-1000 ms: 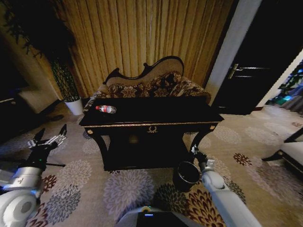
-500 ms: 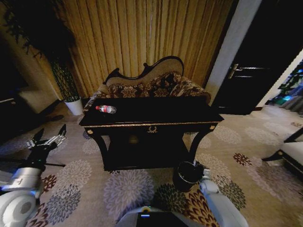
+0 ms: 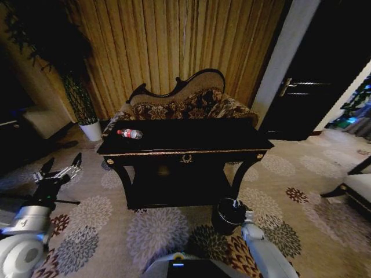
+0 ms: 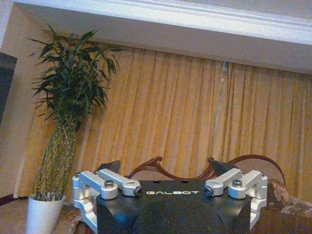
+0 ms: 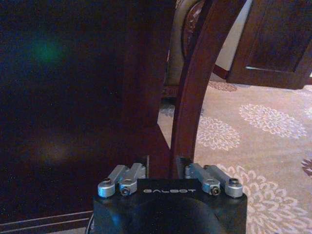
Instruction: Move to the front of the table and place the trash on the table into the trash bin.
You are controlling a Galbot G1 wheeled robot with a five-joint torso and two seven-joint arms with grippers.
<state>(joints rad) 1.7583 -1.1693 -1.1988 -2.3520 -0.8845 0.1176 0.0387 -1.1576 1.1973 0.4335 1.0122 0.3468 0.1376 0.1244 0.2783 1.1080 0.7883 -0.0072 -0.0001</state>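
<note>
Here right gripper (image 3: 235, 204) overhangs trash bin (image 3: 222, 219) rim.

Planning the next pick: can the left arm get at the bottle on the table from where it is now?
Probably yes. The bottle lies near the table's left end, with bare tabletop around it. The left pincer, open, hovers off that end over the carpet, nothing between them. Whether the reach suffices is unclear.

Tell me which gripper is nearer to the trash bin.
Right. The right gripper hangs just over the trash bin, beside the table's front leg. The left gripper is open, far off over the carpet past the table's other end.
</note>
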